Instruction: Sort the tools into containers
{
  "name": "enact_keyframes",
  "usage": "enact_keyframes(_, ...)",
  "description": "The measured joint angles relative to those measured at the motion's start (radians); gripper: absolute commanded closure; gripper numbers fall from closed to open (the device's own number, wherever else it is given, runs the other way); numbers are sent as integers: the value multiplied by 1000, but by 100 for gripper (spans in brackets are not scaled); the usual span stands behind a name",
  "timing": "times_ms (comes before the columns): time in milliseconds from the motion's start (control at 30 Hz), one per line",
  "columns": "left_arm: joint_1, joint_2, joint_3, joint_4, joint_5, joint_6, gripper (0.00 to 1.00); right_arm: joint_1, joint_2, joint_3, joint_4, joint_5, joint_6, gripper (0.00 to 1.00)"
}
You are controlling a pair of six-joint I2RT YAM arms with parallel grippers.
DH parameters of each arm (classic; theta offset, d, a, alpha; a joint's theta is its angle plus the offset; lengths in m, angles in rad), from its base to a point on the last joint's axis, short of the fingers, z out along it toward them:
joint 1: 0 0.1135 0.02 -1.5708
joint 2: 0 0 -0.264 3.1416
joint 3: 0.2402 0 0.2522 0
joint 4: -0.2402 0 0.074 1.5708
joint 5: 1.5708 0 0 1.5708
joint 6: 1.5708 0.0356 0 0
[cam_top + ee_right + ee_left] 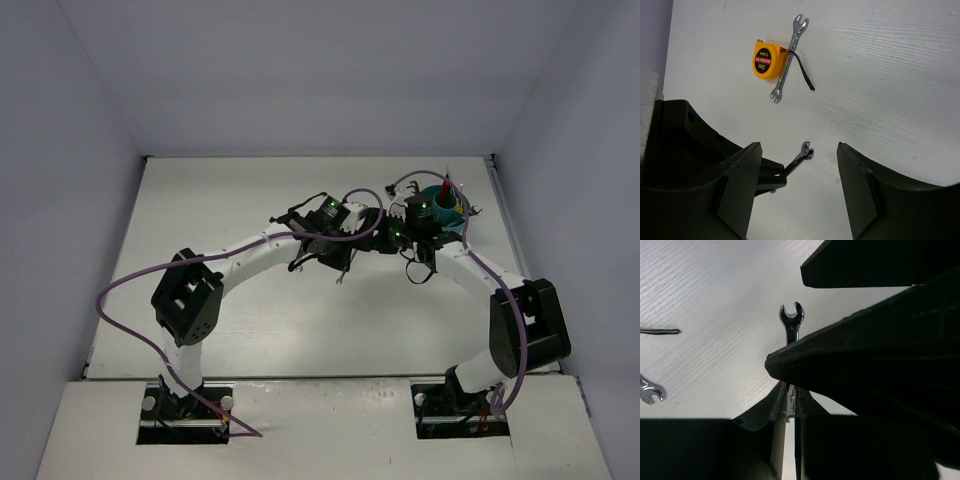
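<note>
My left gripper is shut on a small silver wrench, held above the table with its open end pointing away. In the top view the left gripper is at mid-table. My right gripper is open, and its fingers flank the held wrench without touching it. In the top view the right gripper is close beside the left one. The teal cup stands at the back right with tools sticking up in it. A yellow-orange tape measure with a dark wrist strap and another silver wrench lie together on the table.
The end of the tape measure's dark strap and the end of another wrench lie on the table at the left of the left wrist view. Purple cables loop over both arms. Grey walls close in the white table.
</note>
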Motion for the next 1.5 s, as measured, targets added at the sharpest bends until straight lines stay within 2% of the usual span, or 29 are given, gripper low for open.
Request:
enact_keyframes(267,5,-27,-22,21,6,-13,100,12,39,3,18,0,11,53)
enact_keyframes(400,5,-34,-22,28,16,-21,100,22,54,3,26,-3,13,64)
enact_keyframes(667,5,-34,-22,31,23,-32,100,40,60,7,45,-8,21,99)
enact_keyframes(767,5,-34,-22,34,22,-39,99,41,55,10,60,-18,29,100)
enact_keyframes(800,5,-34,-22,34,22,-41,95,44,51,10,61,-16,26,100)
enact_keyframes(933,5,-34,-22,43,21,-56,62,45,37,10,61,-2,12,100)
enact_keyframes(1067,11,-40,-24,39,20,-66,48,14,-2,10,54,28,1,100)
enact_keyframes(1233,37,-98,-74,35,-2,-80,46,-92,-82,11,54,50,1,100)
enact_keyframes(1500,64,-288,-200,11,-113,-86,46,-382,-212,60,44,167,-11,100)
